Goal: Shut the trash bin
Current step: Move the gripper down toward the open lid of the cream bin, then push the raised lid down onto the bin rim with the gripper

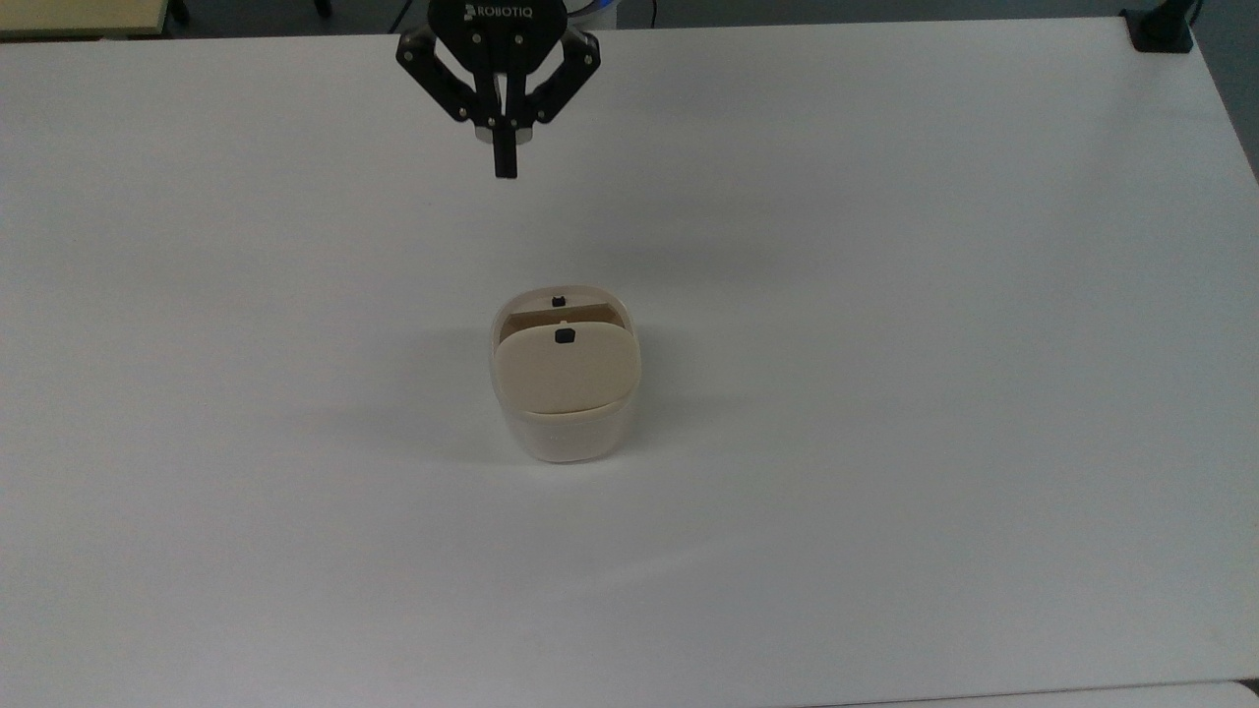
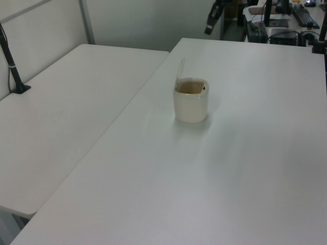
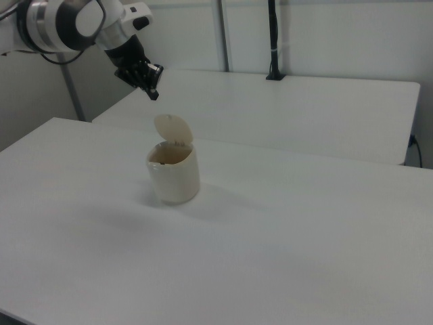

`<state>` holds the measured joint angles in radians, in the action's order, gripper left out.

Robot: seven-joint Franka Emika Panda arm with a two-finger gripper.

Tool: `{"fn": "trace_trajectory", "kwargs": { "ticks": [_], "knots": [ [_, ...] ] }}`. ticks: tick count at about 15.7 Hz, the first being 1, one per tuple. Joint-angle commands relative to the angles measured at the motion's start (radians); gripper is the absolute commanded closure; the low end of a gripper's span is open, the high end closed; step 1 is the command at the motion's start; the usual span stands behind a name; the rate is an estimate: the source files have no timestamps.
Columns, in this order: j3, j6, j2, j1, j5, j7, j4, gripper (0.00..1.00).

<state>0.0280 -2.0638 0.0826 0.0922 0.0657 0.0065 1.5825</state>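
The trash bin is a cream-white rounded-square tub in the middle of the white table. Its beige lid stands raised on its hinge, with a small black mark near its free edge, and the opening behind it is uncovered. In the left view the bin has its lid upright at the left view's left rim. My gripper hovers above the table beyond the bin, at the top view's top, fingers pressed together and empty. In the right view the gripper hangs above and left of the lid.
A black clamp mount sits at the table's far corner, at the top view's top right. A second white table adjoins this one, carrying a black post. Desks with equipment stand behind.
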Motion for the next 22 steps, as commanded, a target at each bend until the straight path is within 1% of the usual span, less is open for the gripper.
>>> {"fn": "trace_trajectory", "kwargs": {
  "ticks": [1,4,8,12,16,20,22],
  "knots": [
    [0.004,-0.151,0.069,0.009,0.002,0.055,-0.019,1.00],
    [0.004,-0.283,0.118,0.009,0.002,0.082,-0.019,1.00],
    [0.004,-0.389,0.177,0.012,0.008,0.101,-0.019,1.00],
    [0.003,-0.409,0.220,0.029,0.009,0.101,-0.019,1.00],
    [0.003,-0.385,0.230,0.035,0.016,0.090,-0.021,1.00],
    [0.004,-0.259,0.229,0.046,0.020,0.089,-0.026,1.00],
    [0.004,-0.172,0.229,0.047,0.022,0.078,-0.026,1.00]
  ]
}}
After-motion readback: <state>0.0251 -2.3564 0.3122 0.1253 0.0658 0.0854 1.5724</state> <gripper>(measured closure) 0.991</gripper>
